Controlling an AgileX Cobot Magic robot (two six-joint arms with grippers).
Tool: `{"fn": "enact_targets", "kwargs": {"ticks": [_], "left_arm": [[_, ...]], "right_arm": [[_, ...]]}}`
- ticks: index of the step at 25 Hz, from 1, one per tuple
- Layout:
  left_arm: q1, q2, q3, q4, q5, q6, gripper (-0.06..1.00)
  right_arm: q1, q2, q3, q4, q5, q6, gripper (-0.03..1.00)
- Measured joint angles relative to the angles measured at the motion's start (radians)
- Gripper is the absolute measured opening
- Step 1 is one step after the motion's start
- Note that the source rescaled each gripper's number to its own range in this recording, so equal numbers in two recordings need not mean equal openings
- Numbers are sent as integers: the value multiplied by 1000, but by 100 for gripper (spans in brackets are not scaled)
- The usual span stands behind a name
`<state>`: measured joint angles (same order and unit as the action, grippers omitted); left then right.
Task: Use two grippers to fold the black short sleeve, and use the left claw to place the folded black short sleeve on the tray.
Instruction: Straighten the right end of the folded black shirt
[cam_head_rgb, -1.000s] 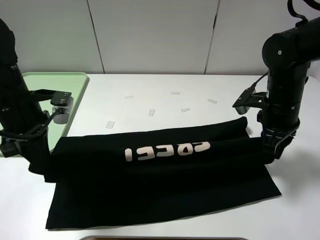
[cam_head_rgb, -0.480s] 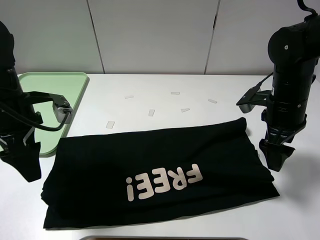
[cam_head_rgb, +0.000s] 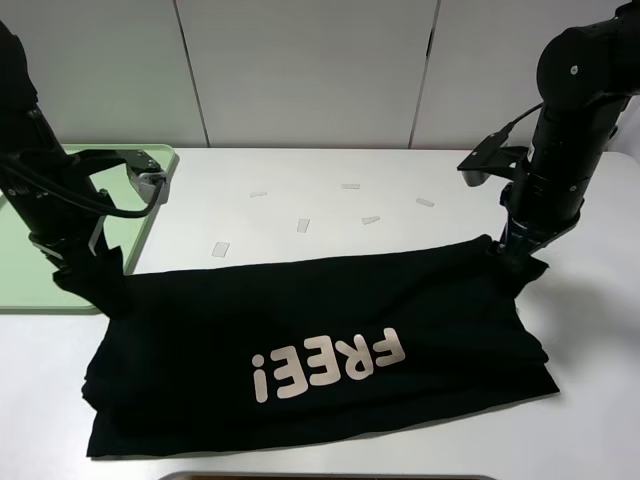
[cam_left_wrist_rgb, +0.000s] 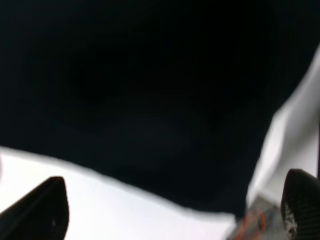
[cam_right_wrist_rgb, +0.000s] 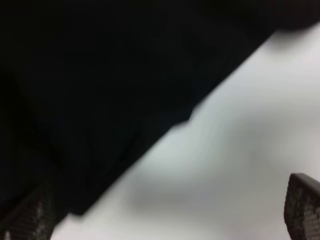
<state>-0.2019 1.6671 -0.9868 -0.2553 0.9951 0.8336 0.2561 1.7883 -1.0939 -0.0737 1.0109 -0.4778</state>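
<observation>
1. Tray (cam_head_rgb: 22, 282): pale green, flat on the white counter (cam_head_rgb: 300, 170) at the far left. The left arm (cam_head_rgb: 55, 200) crosses above it and hides part of its surface.

2. Left arm: it reaches down to the rear left corner of the shirt (cam_head_rgb: 320, 310), close to the tray's near right corner. In the wrist view the left fingers (cam_left_wrist_rgb: 42, 212) stand wide apart. Only the blurred shirt edge and bare counter show between them, and nothing is clamped. From above, contact with the cloth cannot be confirmed.

3. Shirt: black, folded once along its length into a wide band. It lies flat on the counter in front of the tray, with its left end just beside the tray. Whether the cloth overlaps the rim cannot be determined. The pale lettering (cam_head_rgb: 328, 366) faces up near the front edge and reads upside down from the high camera.

4. Small white strips (cam_head_rgb: 303, 225): several lie scattered on the counter behind the shirt, clear of it.

5. Right arm (cam_head_rgb: 565, 150): it comes down at the rear right corner of the shirt. In the wrist view the right fingers (cam_right_wrist_rgb: 302, 207) are spread wide. The dark cloth edge and white counter lie between them, and nothing is gripped.
</observation>
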Motion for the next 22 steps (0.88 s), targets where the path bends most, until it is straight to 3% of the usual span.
{"fn": "enact_targets", "kwargs": {"ticks": [5, 9, 16, 22], "left_arm": [[0, 0, 9, -8, -80, -26, 84], [0, 0, 34, -8, -128, -58, 84], [0, -9, 36, -49, 11, -61, 84], [4, -245, 20, -196, 25, -63, 84]], "right_arm": [[0, 0, 4, 74, -105, 7, 100], [0, 0, 22, 74, -138, 9, 100], [0, 0, 25, 61, -175, 10, 100], [0, 0, 25, 74, -262, 46, 100]]}}
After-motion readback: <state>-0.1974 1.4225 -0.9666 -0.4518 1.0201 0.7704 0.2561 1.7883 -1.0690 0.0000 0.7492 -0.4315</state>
